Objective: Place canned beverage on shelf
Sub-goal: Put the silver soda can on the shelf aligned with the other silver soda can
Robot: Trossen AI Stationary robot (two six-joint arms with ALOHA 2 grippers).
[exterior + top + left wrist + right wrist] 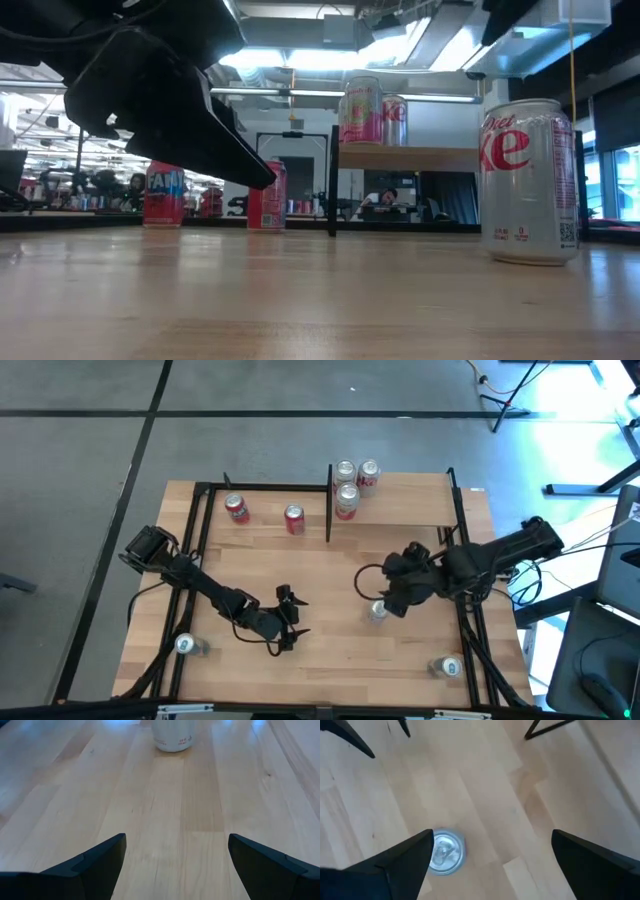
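Three cans [351,483] stand close together on the raised shelf [400,510] at the table's far right. Left of the shelf, two cans [264,513] stand on the tabletop [330,650] near the far edge. Another can [377,611] stands mid-table under the right gripper [392,603], with the left gripper [289,618] well to its left. Single cans sit near the front left [186,646] and front right [448,667] corners

In the left wrist view, the silver can [173,736] is cut off above its base. In the low view, a dark arm [150,90] blocks the room left of the shelf [405,157].
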